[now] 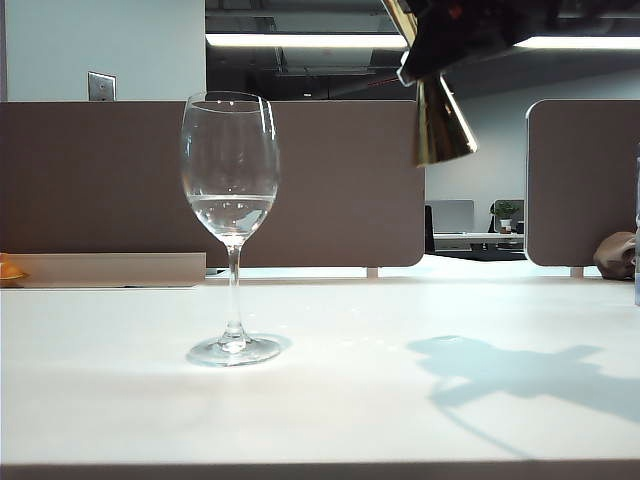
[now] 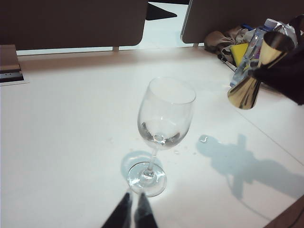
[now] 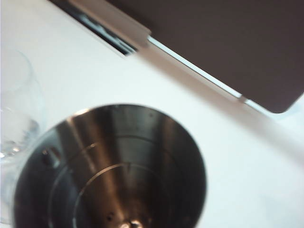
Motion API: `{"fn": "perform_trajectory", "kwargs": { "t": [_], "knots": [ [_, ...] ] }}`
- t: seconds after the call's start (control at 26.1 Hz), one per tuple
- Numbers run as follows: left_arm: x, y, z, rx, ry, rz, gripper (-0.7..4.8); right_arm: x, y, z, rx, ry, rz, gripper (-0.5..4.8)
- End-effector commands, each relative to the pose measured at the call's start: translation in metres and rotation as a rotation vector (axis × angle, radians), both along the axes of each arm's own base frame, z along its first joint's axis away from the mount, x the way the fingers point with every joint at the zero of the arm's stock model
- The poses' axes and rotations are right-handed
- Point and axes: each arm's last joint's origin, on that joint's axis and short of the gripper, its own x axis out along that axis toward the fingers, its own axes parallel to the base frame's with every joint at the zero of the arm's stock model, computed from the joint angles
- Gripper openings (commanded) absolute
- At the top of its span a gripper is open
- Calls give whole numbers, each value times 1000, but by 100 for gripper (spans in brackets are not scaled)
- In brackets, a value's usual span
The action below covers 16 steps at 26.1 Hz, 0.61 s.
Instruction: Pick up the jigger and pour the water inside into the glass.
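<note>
The right gripper (image 1: 425, 62) is high above the table, up at the top of the exterior view and to the right of the glass, its jaws clamped on the waist of the jigger (image 1: 441, 125). The gold jigger hangs well clear of the tabletop, tilted a little, with its lower cone flaring downward. In the right wrist view the jigger's upper cup (image 3: 114, 171) fills the frame, bare metal inside with only a few droplets. The glass (image 1: 231, 220) stands upright on the white table (image 1: 400, 400), apart from the jigger, with the water (image 1: 232, 208) as a shallow pool low in its bowl. The left gripper (image 2: 132, 213) is held high above the table, its two dark fingertips close together and holding nothing. A plastic bottle (image 2: 251, 50) and some cloths lie at the far edge of the table.
</note>
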Motion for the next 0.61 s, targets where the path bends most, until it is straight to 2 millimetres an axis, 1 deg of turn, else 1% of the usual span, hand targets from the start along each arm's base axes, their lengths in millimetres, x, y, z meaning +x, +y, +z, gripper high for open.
{"fn": "perform_trajectory", "kwargs": {
  "t": [0.04, 0.23, 0.38, 0.61],
  "knots": [
    [0, 0, 2, 2, -14, -3, 23, 2, -7, -9, 139, 11, 14, -3],
    [0, 0, 2, 1, -15, -4, 23, 3, -14, -33, 185, 47, 6, -3],
    [0, 0, 2, 2, -15, -3, 23, 8, -19, -51, 230, 88, 1, -3],
    [0, 0, 2, 2, -14, -3, 23, 21, -14, -71, 254, 149, -9, -3]
  ]
}}
